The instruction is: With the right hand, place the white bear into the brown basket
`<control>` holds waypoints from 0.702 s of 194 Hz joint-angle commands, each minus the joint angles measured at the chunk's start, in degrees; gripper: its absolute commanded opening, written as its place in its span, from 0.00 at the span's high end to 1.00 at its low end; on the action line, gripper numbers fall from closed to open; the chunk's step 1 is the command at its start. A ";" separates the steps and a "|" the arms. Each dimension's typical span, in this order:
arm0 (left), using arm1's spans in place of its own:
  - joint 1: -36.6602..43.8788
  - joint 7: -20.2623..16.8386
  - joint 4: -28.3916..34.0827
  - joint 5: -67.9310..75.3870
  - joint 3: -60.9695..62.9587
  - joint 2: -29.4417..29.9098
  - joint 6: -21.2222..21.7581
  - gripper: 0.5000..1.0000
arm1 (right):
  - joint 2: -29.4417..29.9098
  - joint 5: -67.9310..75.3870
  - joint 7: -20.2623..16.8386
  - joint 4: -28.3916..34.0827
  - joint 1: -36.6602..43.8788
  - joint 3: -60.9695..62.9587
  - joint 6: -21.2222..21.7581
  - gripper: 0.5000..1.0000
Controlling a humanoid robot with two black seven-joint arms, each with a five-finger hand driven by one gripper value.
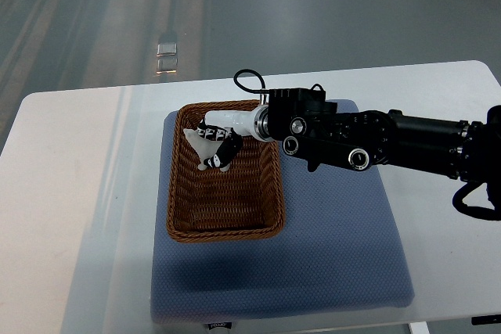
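On your left, the white surface point(70, 193) lies bare, and beyond its far edge a small clear object point(166, 55) sits on the grey floor point(94, 13). A blue mat point(337, 248) covers the middle of the surface, and on its near edge you can see a small dark tag point(218, 324) with writing too small to read. The brown basket point(192, 232) stands on the left part of the mat, its long sides running away from you.

Inside the far half of the basket you will find the white bear point(197, 139), with much of it showing past the fingers. The right hand point(217, 142) is over that same spot, within the basket's rim, and its black and white fingers point(225, 152) are curled around the bear, grasping it. You cannot tell whether the bear touches the basket floor or hangs above it.

To the right, a thin black cable loops up behind the wrist, and the black right arm point(391, 145) runs across the mat to the picture's right edge. No brand or label can be read on the arm
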 commanded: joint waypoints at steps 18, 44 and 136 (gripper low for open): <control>0.00 0.03 -0.09 0.01 0.01 0.00 -0.09 0.00 | 0.00 -2.97 0.46 -0.85 -1.50 -0.35 -0.01 0.82; 0.00 0.03 -0.09 0.10 0.01 0.00 0.00 0.00 | 0.00 -3.68 0.90 -1.38 -1.76 -0.52 -0.01 0.67; 0.00 -0.06 0.00 0.01 0.01 0.00 0.00 0.00 | 0.00 -3.59 0.90 -1.29 -1.15 0.44 0.35 0.30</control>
